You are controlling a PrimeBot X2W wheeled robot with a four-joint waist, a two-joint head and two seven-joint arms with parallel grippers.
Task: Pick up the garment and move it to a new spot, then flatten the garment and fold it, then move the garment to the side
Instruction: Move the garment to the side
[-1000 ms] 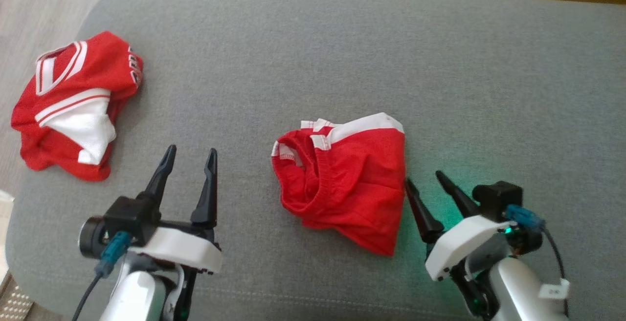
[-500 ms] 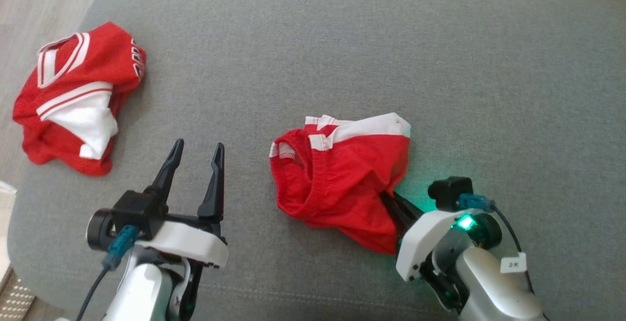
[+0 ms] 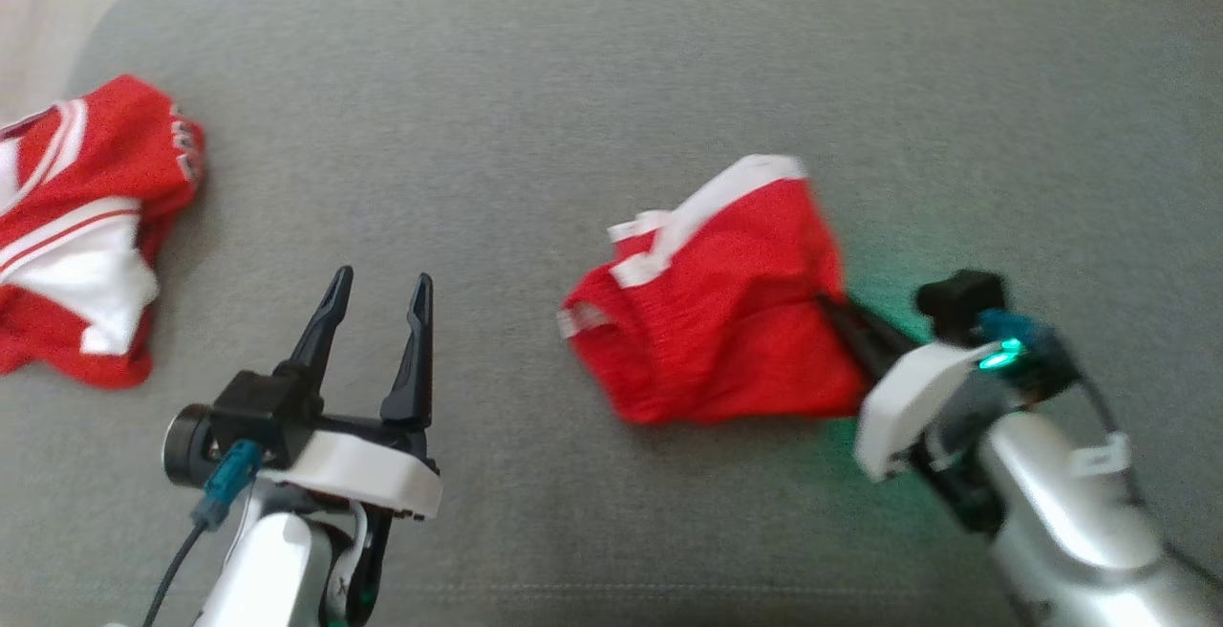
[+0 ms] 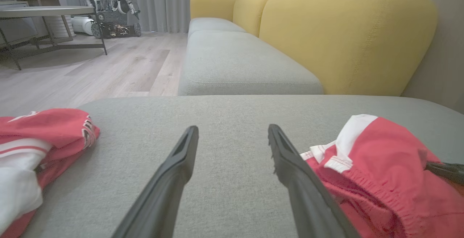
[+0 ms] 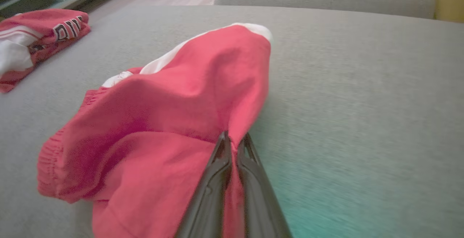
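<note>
since a second ago the right gripper [image 3: 829, 304] has shut on the shorts [image 3: 726, 340], which were flat beside it and are now bunched and drawn toward it; the whole head view has slid too, so the camera moved.

jersey [image 3: 76, 226] is cut off by the head view's left edge. the shorts and right arm are blurred there, and the right fingertips are buried in red cloth. cushion [image 5: 362, 85] is smeared in the right wrist view.

the shorts lie on the grey cushion right of centre, well apart from the jersey. their long axis runs roughly left to right, with the elastic waistband at the left end, the pinched edge at the right, and the white-trimmed corner pointing away from the robot.

left gripper [image 3: 382, 277] hovers over bare cushion, jaws wide apart, holding and touching nothing. the right gripper's jaws are together, clamped on a fold at the right edge of the shorts [image 5: 174, 114].
</note>
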